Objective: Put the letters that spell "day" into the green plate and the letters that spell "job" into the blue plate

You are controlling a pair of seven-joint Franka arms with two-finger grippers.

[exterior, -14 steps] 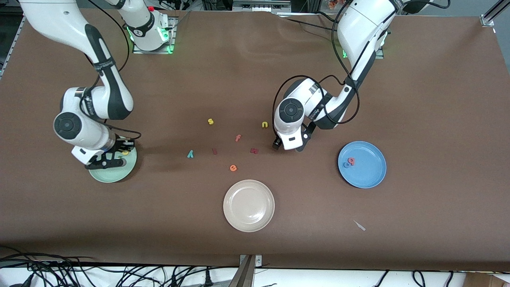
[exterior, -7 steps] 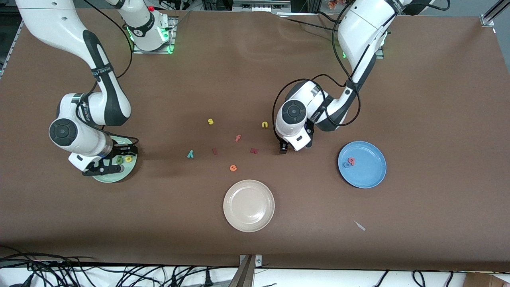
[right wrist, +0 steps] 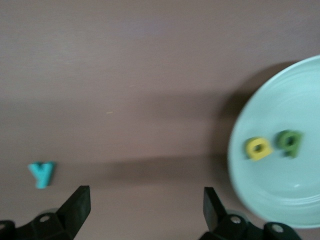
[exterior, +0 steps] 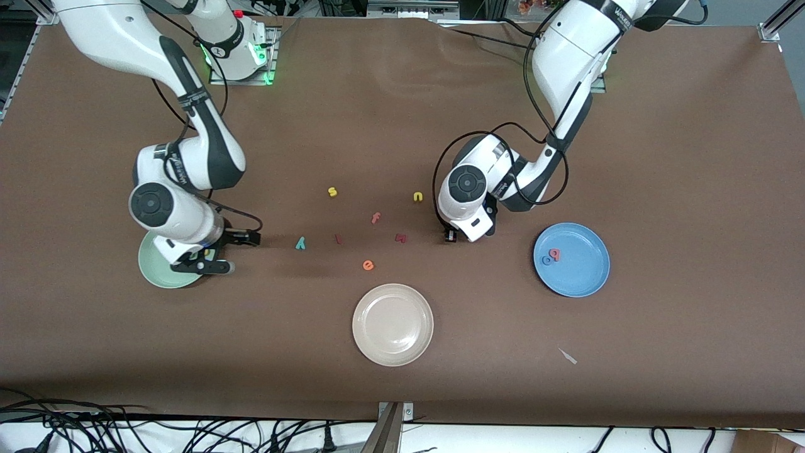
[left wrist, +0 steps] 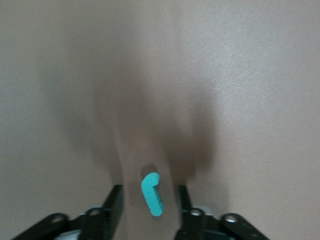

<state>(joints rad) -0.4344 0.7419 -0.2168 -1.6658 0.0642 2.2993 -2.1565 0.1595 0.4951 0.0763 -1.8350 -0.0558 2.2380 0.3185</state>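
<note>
my left claw: down at the desk, fingers narrowed around the teal j, grip unconfirmed. my right claw: wide, empty, beside the green plate holding yellow a and green d. blue plate holds o and b; teal y still loose on desk.

No printed labels or brand names are showing legibly. The toy letters themselves are reading s, f, n and e.

Left pincer narrowed low; right pincer spread wide.
</note>
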